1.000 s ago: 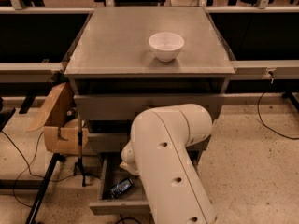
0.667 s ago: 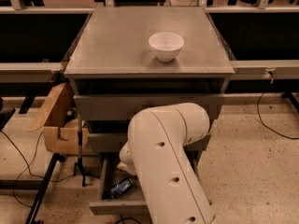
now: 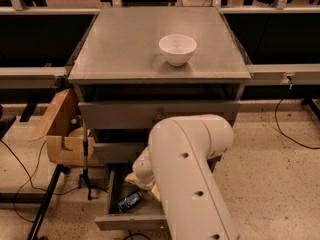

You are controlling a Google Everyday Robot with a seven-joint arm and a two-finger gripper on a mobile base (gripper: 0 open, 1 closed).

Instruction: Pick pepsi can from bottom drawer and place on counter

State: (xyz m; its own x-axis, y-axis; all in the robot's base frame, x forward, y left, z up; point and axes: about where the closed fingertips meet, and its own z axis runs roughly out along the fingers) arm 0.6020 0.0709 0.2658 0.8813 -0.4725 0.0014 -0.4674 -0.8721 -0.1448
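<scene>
The bottom drawer [image 3: 116, 219] is pulled open below the two upper drawers. The pepsi can [image 3: 129, 201] lies on its side on the drawer's grey floor, near the front left. My white arm reaches down into the drawer from the right. The gripper [image 3: 145, 183] sits just above and right of the can, mostly hidden behind the arm. The counter [image 3: 125, 44] is the grey top of the cabinet and it bears a white bowl.
A white bowl [image 3: 177, 49] stands on the counter, right of centre. An open cardboard box [image 3: 62, 131] sits left of the cabinet beside a black stand [image 3: 86, 169]. Cables run over the speckled floor on both sides.
The arm has shifted slightly right over the drawer. The can has not moved.
</scene>
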